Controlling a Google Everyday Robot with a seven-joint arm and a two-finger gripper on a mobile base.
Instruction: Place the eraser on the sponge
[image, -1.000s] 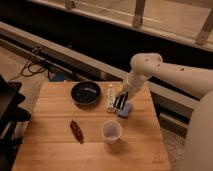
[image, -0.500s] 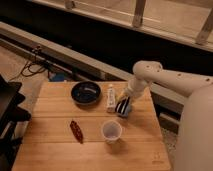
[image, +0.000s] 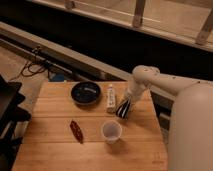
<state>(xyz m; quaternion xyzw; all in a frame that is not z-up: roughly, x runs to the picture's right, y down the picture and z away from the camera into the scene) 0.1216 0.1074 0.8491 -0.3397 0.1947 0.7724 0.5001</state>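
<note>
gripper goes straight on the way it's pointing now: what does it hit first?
The gripper points down over the right side of the table. Straight on, it would probably meet the sponge just beneath it first, though depth is unclear.

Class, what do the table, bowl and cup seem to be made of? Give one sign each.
Table: wood, matte; pale planks with visible seams. Bowl: dark and slightly shiny, perhaps ceramic or plastic. Cup: whitish, dull, thin-walled, likely paper or plastic. The gripper hangs low over the table, right of the bowl.
</note>
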